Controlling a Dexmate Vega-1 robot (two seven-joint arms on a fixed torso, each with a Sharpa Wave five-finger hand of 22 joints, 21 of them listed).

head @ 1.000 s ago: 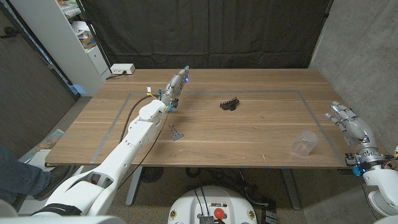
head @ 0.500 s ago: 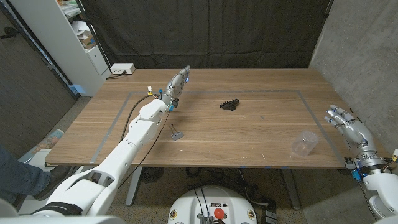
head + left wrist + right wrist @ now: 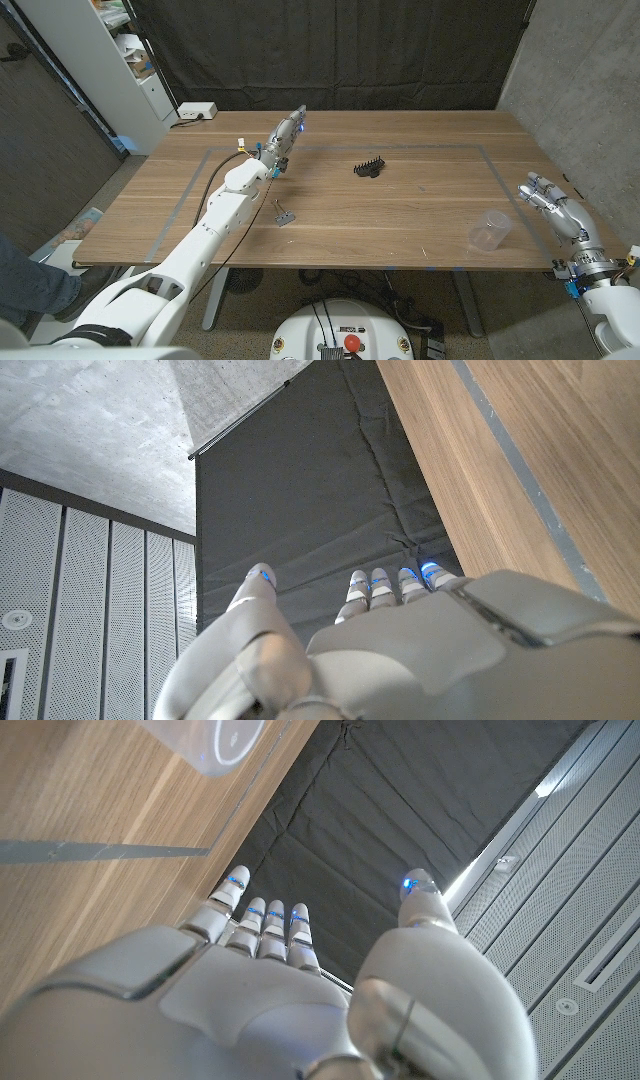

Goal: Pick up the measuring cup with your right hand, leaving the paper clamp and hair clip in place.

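Since a second ago, only the right hand [image 3: 553, 200] has shifted: it has slid a little toward the lower left of the head view, closer to the cup [image 3: 490, 231]; everything else has stayed put.

A wooden table [image 3: 420, 225] is filling the middle of the head view, with a grey tape rectangle [image 3: 500, 172] marked on its top. A black curtain [image 3: 330, 50] is hanging behind it, a concrete wall [image 3: 580, 90] is rising at the upper right, and a white shelf [image 3: 100, 60] is standing at the upper left. A white power strip [image 3: 196, 111] is lying on the far left corner of the table.

The left arm [image 3: 225, 215] is reaching diagonally up the left half of the picture, its hand [image 3: 285, 135] stretched out straight near the far tape line, fingers together and extended, gripping nothing. The left wrist view is showing those fingers [image 3: 385, 585] side by side beside the table edge.

The right hand is hovering at the right edge of the table, thumb apart and holding nothing, just right of the cup and not touching it. In the right wrist view the fingers [image 3: 265, 920] are pointing past the table edge toward the curtain.

The clear cup is standing upside down at the lower right, mouth down, its long axis vertical. The black hair clip [image 3: 369, 168] is lying near the centre, its teeth pointing up-right. The small paper clamp [image 3: 283, 214] is lying left of centre, handles angled to the upper left.
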